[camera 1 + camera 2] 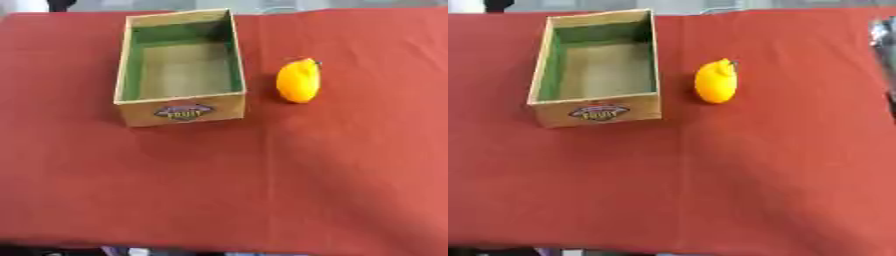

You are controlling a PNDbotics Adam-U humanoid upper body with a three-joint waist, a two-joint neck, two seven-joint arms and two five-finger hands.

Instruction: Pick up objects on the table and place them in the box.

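An open tan box (pixel 219 107) with green inner walls and a dark oval label on its front wall stands at the back left of the red-covered table; nothing shows inside it. A yellow, lemon-like fruit (pixel 298 81) with a small stem lies on the cloth just right of the box, apart from it. A blurred black and silver part, seemingly my right hand (pixel 883 40), enters at the right edge of the right eye view, well right of the fruit. My left hand shows in neither view.
The red cloth (pixel 262 190) covers the whole table. Its front edge runs along the bottom of the view and its far edge lies just behind the box.
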